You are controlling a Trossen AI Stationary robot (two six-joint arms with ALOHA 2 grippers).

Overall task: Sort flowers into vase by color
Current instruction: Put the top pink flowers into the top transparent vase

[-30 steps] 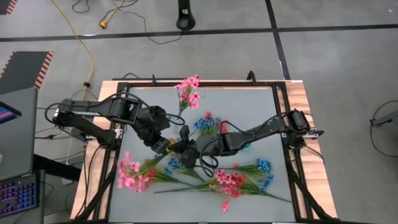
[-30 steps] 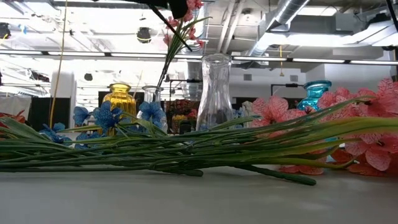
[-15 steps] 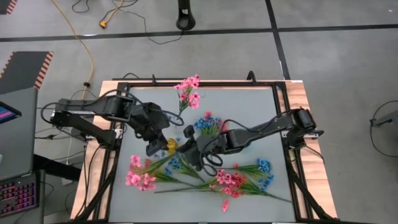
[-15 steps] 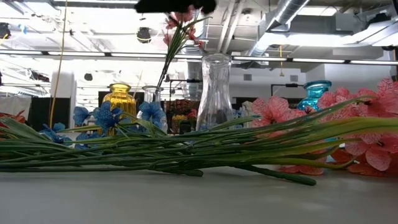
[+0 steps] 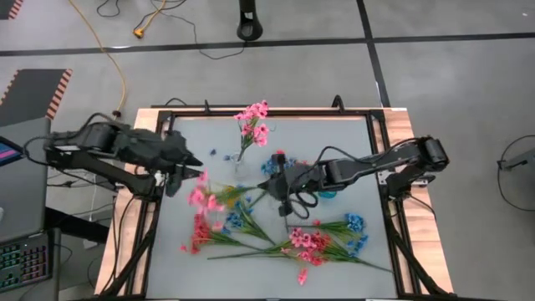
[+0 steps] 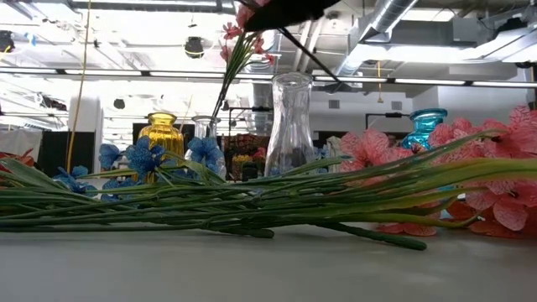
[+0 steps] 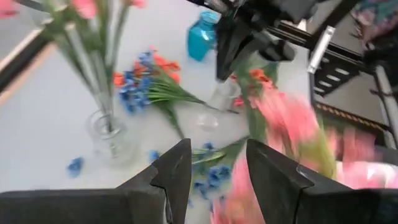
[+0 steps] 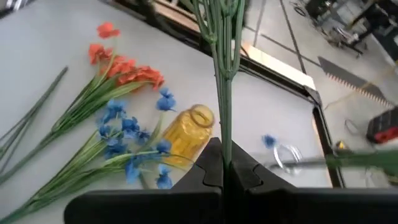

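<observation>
1. We find the right gripper (image 5: 280,174) near table centre, fingers pressed together on the green stems of a pink spray (image 5: 203,201). In the right wrist view those stems (image 8: 224,56) run straight out from between the fingers.

2. From the gripper, the spray's long axis heads toward 8 o'clock in the high view, blossoms at the far end. It looks lifted off the table rather than lying on it; we cannot confirm this.

3. The left gripper (image 5: 194,167) sits at the table's 9 o'clock side, fingers spread, nothing between them. The pink blossoms lie just beside it, toward 5 o'clock.

4. The vase already holding pink flowers (image 5: 253,121) stands at roughly 11 o'clock from the right gripper, close by. In the low view its stems (image 6: 231,67) lean steeply.

5. Judgement: the coming move turns on swinging the stem ends toward that vase's mouth. The right arm holds them and is nearer; the left arm is better placed for the blossom end.

6. Loose flowers (image 5: 322,242) remain strewn toward 6 o'clock. The yellow vase (image 8: 186,137), clear vase (image 6: 290,126) and teal vase (image 6: 428,126) stand mid-table.
</observation>
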